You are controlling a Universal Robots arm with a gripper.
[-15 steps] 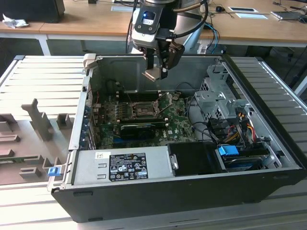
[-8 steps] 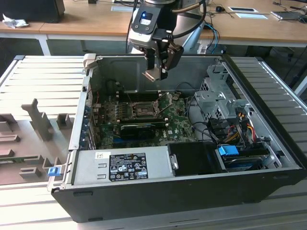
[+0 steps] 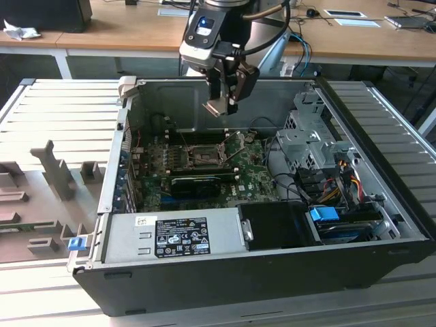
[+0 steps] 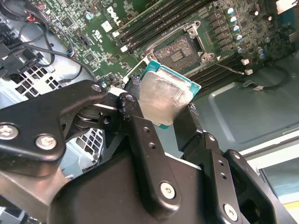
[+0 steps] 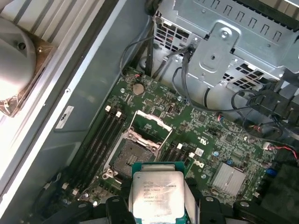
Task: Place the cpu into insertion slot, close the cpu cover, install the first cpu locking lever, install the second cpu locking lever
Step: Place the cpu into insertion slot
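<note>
Nothing seated yet: gripper point(image 4: 161, 107) clamped on the cpu point(image 5: 156, 196), hanging above the open case point(image 3: 272, 272), over the board point(image 3: 248, 180). Insertion slot point(image 5: 132, 156) empty, cpu cover point(image 5: 148, 127) flipped up, so all four steps left.

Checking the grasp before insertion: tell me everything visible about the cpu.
The cpu, a small flat square chip with a pale silver-grey metal face and a teal-green board rim, is clamped on two opposite edges by the black metal tool. It hangs in the air above the green motherboard, apart from the square dark insertion slot, touching nothing else. Its face carries small print.
</note>
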